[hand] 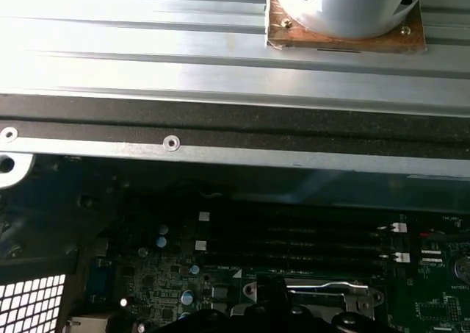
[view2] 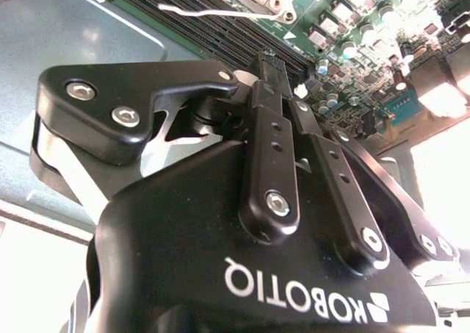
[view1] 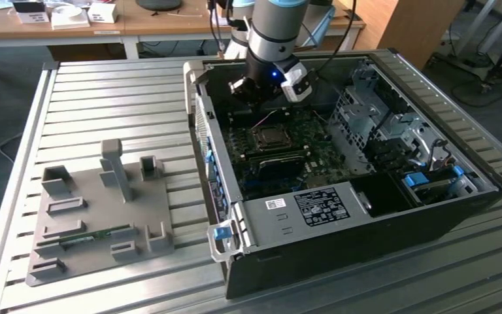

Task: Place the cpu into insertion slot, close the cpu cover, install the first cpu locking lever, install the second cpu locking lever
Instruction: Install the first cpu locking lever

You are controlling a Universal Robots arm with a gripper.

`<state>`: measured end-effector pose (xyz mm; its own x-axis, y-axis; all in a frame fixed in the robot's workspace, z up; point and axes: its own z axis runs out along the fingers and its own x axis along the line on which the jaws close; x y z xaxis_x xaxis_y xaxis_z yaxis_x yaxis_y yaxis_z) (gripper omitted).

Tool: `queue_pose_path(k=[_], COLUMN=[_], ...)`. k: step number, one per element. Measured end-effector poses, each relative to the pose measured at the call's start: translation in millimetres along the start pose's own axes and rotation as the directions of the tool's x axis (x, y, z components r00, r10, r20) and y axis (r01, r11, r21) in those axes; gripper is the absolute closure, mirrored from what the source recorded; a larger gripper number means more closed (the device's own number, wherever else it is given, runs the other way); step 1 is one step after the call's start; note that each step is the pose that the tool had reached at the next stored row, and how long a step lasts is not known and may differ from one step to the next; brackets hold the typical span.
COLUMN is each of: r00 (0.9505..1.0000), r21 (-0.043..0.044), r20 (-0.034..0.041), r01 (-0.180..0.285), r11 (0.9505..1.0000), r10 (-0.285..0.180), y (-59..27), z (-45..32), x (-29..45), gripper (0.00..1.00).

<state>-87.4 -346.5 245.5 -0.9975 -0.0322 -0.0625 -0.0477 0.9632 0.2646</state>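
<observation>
In the exterior view the insertion slot (view1: 274,136) is a dark square in a paler metal frame on the green motherboard (view1: 321,157). Whether the cpu sits in it is too small to tell, and the gripper (view1: 246,95) hangs near it, apart. In the second wrist view the gripper (view2: 270,61) has its black fingers (view2: 269,149) drawn to one narrow tip above the memory slots (view2: 198,31), nothing visibly held. In the first wrist view the silvery cpu cover (hand: 327,290) is partly hidden behind the dark gripper (hand: 270,303).
</observation>
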Motion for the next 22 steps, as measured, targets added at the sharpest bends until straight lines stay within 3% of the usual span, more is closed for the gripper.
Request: queue_pose_path(k=[22], r00=[1.0000], r21=[-0.0001], r20=[0.0002], r01=[0.000], r11=[1.0000], r10=[0.000], y=[-0.4], z=[1.8], x=[-8.1], gripper=[0.89])
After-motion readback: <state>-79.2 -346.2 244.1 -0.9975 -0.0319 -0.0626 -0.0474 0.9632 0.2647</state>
